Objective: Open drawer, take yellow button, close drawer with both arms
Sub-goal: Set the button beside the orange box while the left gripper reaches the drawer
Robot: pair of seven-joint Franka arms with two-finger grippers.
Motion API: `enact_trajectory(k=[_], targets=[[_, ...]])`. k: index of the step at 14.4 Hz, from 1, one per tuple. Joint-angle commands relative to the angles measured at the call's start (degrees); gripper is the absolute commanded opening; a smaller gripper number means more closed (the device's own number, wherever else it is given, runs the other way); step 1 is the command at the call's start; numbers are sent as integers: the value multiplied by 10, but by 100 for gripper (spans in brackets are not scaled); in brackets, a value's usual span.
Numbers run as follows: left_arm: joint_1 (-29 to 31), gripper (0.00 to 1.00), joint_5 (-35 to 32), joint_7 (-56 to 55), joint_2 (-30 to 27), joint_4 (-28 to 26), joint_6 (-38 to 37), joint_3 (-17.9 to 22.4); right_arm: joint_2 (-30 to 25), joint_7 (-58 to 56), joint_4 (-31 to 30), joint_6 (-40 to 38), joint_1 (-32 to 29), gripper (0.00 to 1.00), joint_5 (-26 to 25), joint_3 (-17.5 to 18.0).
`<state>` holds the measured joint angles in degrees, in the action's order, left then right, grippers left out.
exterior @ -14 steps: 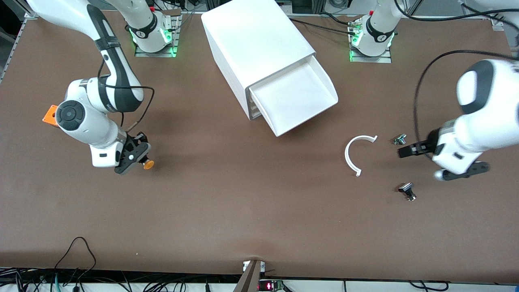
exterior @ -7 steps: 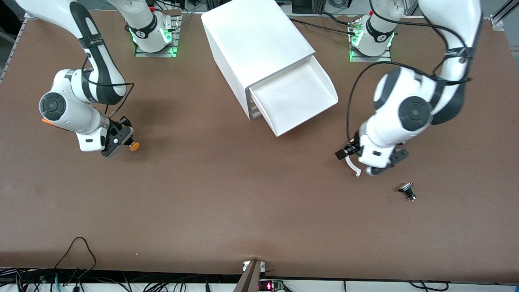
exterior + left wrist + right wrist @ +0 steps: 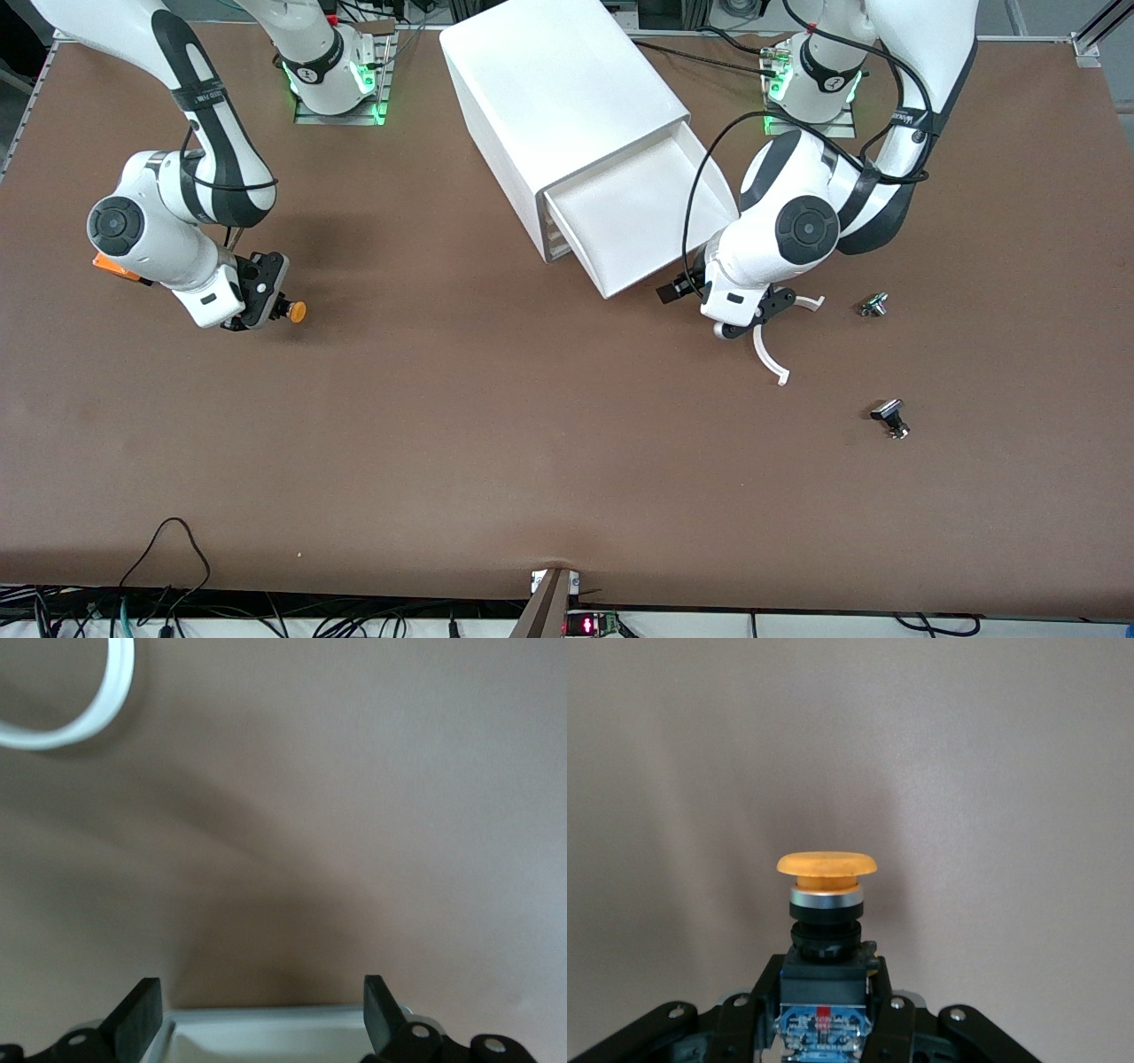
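The drawer (image 3: 671, 267) is the top one of the white cabinet (image 3: 558, 97); it stands pulled out and looks empty. My left gripper (image 3: 696, 312) is open just in front of the drawer's front edge. In the left wrist view that white edge (image 3: 266, 1026) lies between the gripper's (image 3: 259, 999) spread fingers. My right gripper (image 3: 276, 307) is shut on the button (image 3: 296, 311), low over the table toward the right arm's end. Its jaws pinch the black-and-blue body. The orange cap (image 3: 827, 865) sticks out past the right gripper (image 3: 824, 981).
A white C-shaped ring (image 3: 769, 350) lies on the table beside the left gripper and shows in the left wrist view (image 3: 89, 713). Two small black-and-silver parts (image 3: 873, 305) (image 3: 890, 418) lie toward the left arm's end. An orange cube (image 3: 111, 265) peeks out under the right arm.
The left arm has swung in from its end of the table to the drawer's front, gripper still open. The right gripper has carried the button a little toward its own end.
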<state>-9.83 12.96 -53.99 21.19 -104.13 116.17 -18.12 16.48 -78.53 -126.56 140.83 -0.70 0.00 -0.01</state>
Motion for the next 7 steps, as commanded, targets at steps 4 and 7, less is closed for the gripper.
enact_trajectory(k=[4, 7], targets=[[4, 100, 52, 1, -64, -71, -8, -52, 40, -123, -8, 59, -52, 58, -3, 9], [4, 100, 75, 1, -69, -82, -27, -76, 40, -121, -4, 52, -64, 100, 1, 10]])
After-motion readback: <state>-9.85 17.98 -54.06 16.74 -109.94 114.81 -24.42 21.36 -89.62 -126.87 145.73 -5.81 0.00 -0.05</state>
